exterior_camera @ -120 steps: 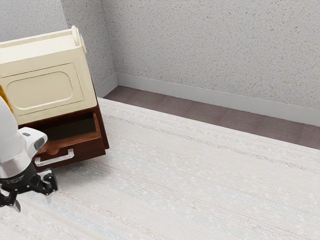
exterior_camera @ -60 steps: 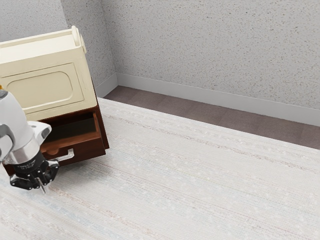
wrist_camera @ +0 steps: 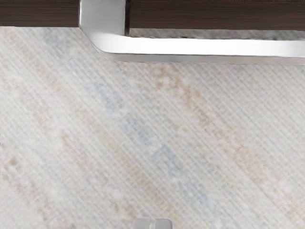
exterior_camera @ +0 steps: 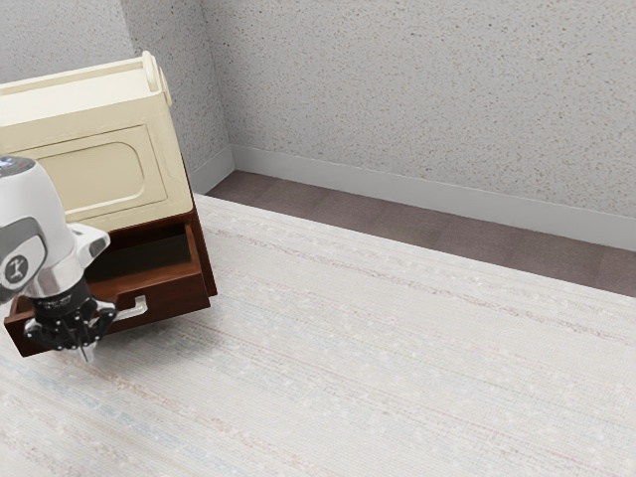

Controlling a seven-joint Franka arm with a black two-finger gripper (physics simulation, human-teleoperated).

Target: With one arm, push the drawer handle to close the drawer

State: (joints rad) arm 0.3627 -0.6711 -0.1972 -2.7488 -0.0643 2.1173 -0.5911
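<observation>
Dark reddish-brown wooden drawer (exterior_camera: 179,296), part way out of the base of a small two-tone cabinet (exterior_camera: 104,184) at the exterior view's left. Its shadowed inside shows from above, and a rounded notch dips into the top edge of its flat front. Across that front runs a squared, bar-shaped silver metal handle (exterior_camera: 136,310). In the wrist view the handle is smooth and shiny, with one bent end joining the dark wood.

In front of the drawer is the black two-finger gripper (exterior_camera: 87,352), pointing down, near the handle and hiding part of it. The jaws are closed together, only a thin line between the tips, with nothing held. In the wrist view, patterned surface shows between the gripper (wrist_camera: 152,223) and the handle, which are apart. The white and grey robot arm (exterior_camera: 35,214) comes in from the exterior view's left.

Above the drawer, the cabinet's upper part is cream, with a raised rounded panel on its face and a loop-like cream piece (exterior_camera: 152,75) at one top corner.

The pale worktop (exterior_camera: 397,368) looks woven, streaked in faint blue and rust. Beyond it lie a brown-grey floor strip (exterior_camera: 397,227), a light grey skirting board (exterior_camera: 397,191) and speckled grey walls (exterior_camera: 417,89).
</observation>
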